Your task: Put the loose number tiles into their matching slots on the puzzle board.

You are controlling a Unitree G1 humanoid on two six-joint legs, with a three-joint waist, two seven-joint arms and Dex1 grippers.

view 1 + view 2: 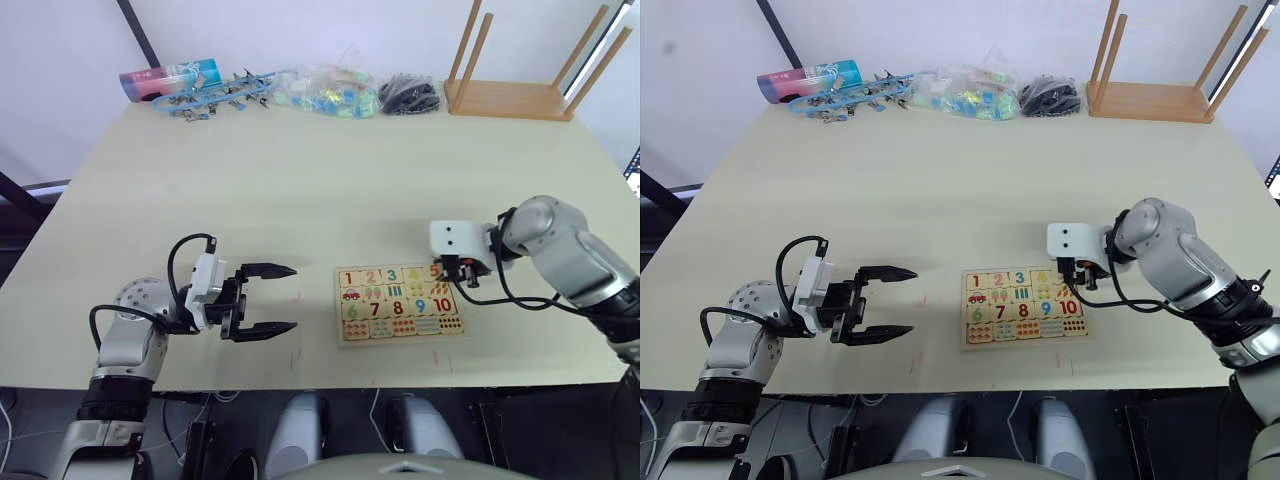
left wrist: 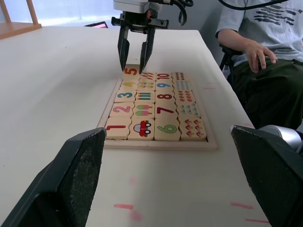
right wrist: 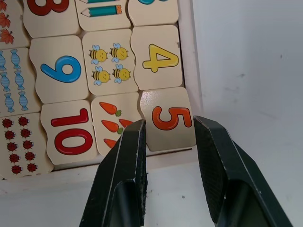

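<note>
Right gripper [image 3: 168, 142] closed on the 5 tile [image 3: 169, 118], still raised at the end slot of the puzzle board [image 2: 156, 144] beside the 4 [image 3: 158, 57]; risk of a fingertip snagging and tipping it on lift-off; left gripper [image 1: 262, 299] open, well apart.

a lab: table [image 1: 300, 180] with a seated person [image 2: 265, 52] watching.

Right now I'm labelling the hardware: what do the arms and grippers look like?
Both arms are silver-grey metal with black cables looping at the wrists. Each ends in a white box-like housing carrying two black tapered fingers: left gripper, right gripper.
</note>
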